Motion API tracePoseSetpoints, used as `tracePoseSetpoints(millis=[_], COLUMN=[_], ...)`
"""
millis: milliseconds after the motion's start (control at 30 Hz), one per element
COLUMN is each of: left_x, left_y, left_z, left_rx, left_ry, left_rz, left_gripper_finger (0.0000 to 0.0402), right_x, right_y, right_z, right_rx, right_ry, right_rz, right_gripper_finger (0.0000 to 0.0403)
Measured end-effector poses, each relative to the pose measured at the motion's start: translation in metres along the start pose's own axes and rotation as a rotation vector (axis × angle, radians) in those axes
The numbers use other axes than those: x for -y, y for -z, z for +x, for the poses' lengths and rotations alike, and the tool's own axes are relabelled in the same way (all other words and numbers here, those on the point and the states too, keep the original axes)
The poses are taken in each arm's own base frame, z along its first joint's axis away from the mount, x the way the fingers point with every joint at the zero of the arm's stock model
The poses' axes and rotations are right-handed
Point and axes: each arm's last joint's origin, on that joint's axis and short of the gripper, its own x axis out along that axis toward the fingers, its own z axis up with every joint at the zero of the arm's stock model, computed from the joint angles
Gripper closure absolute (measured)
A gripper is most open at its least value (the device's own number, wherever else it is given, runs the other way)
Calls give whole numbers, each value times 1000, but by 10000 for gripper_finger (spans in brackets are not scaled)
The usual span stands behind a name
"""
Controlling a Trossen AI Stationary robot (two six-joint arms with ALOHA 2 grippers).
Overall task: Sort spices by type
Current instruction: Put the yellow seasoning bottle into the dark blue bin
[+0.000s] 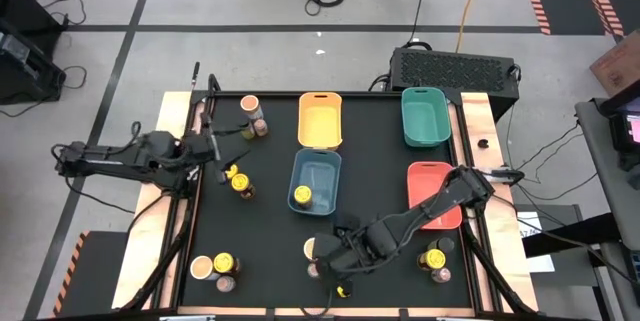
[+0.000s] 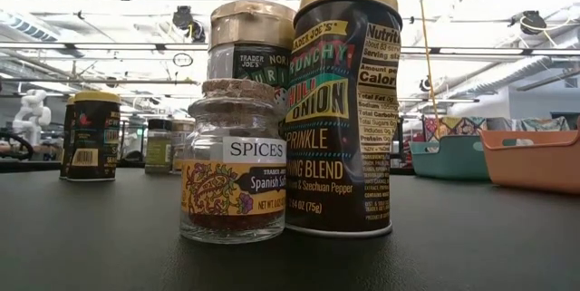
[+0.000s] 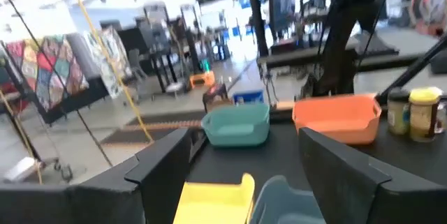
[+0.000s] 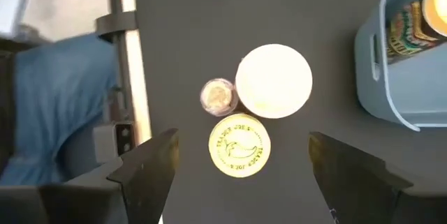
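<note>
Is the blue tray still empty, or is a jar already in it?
Not empty: the blue tray holds one yellow-lidded jar near its front corner.

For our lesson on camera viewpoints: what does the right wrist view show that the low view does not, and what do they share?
Only the right wrist view: the open right gripper above a trio of jars seen lid-on, and the blue rectangular plastic tray holding a yellow-lidded jar. Only the low view: readable labels, the teal tray and orange tray, and the room behind. Both: a wide pale-lidded tub, a yellow-lidded can and a small cork-topped glass jar grouped together.

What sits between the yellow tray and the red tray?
Only bare black mat lies between the yellow tray and red tray, seen from the overhead camera.
</note>
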Motion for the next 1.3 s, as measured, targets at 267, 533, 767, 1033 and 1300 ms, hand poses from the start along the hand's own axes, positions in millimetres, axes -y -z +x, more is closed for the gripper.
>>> tracePoseSetpoints(millis=[267,533,767,1033,1300], left_x=[7,15,30,36,39], left_y=[11,18,28,33,41], left_z=[28,51,77,93,97], left_rx=[-24,-177,-275,-408,-485], left_ry=[207,407,619,660,680], left_rz=[12,-20,-1,8,12], left_gripper_finger=[135,135,135,135,135], right_x=[-13,-8,-6,-7,-7], right_y=[18,31,32,33,46], right_z=[29,44,44,44,69], right_rx=[71,35,35,39,41], right_ry=[42,119,150,144,130], right_rz=[19,-6,-21,5,5], right_gripper_finger=[94,94,94,94,94])
